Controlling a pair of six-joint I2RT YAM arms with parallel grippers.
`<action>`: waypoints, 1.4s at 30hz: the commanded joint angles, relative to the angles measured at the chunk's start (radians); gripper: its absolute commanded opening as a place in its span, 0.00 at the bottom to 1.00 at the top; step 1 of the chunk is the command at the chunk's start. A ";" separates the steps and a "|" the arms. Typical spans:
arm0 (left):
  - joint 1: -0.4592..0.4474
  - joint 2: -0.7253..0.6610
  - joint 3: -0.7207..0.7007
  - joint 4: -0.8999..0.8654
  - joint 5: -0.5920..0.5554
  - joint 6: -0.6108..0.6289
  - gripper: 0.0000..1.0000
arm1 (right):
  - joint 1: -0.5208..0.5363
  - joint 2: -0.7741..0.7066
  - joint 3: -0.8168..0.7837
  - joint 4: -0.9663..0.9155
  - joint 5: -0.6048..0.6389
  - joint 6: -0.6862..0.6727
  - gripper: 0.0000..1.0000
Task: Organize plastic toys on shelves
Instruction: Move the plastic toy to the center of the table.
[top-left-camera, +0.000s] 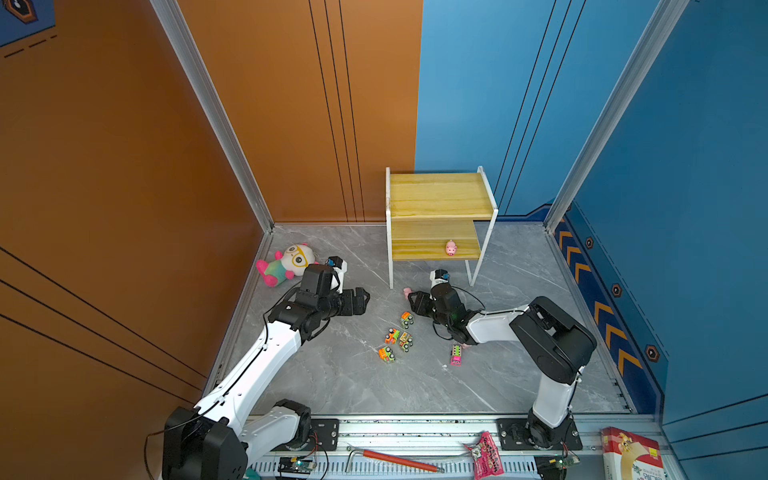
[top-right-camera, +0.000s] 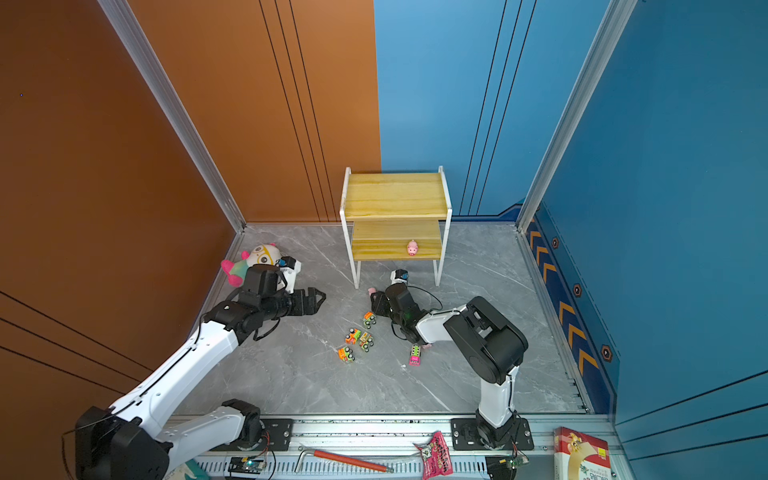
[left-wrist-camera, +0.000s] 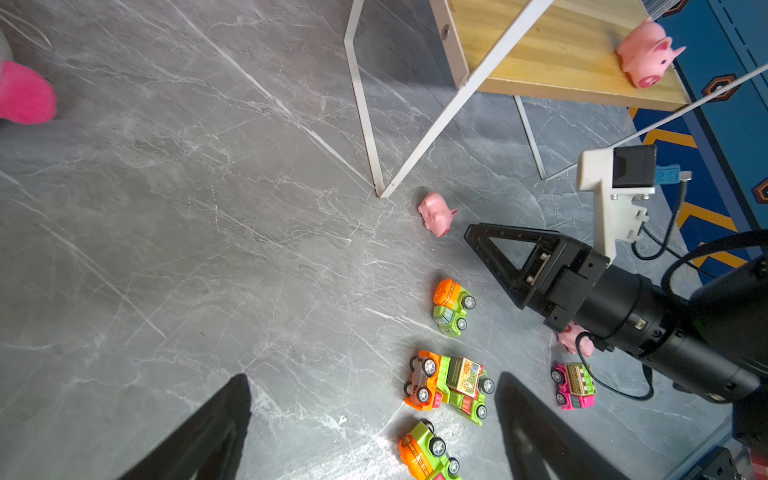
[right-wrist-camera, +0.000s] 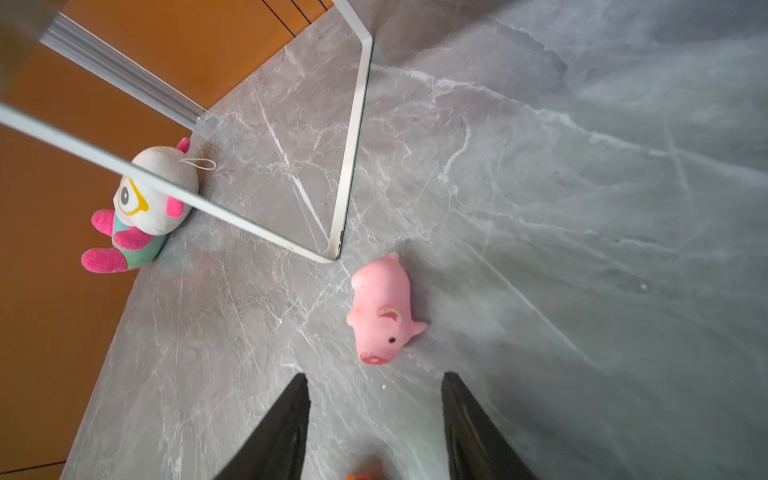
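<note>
Grey marble-look counter (top-left-camera: 332, 382) with a little two-tier wooden rack (top-left-camera: 440, 195) at the back, so I'm placing everything off that. One pink pig (top-left-camera: 451, 247) stands on the rack's lower board, near its front edge. A second pig (right-wrist-camera: 380, 309) lies on its side on the counter, just in front of the rack's front leg on the orange-wall side.

The right hand (right-wrist-camera: 374, 376) sits low right beside that pig with its jaws apart. The pig is just past the fingertips, not between them, so nothing's gripped.

Further out from the rack there's a green and orange truck (top-left-camera: 407, 320), then an orange truck (left-wrist-camera: 424, 380) touching a green truck (left-wrist-camera: 467, 384), then a fourth truck (top-left-camera: 386, 354), all loose on the counter. A pink truck (top-left-camera: 456, 354) sits out there too, beside the right arm, with a third pig (left-wrist-camera: 575, 338) half hidden under that arm.

The left hand (left-wrist-camera: 374, 376) hovers well off to the rack's orange-wall side, wide open and empty. The plush doll (top-left-camera: 286, 262) lies over there by the wall.
</note>
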 joint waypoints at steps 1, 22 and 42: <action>0.009 0.009 -0.007 -0.002 0.018 0.001 0.92 | -0.013 0.030 0.037 0.037 -0.013 0.028 0.52; 0.010 0.003 -0.009 -0.002 0.013 0.003 0.92 | -0.011 0.172 0.152 -0.008 -0.018 0.003 0.45; 0.012 -0.007 -0.008 -0.002 0.014 0.002 0.92 | 0.147 0.118 0.252 -0.316 0.211 -0.315 0.16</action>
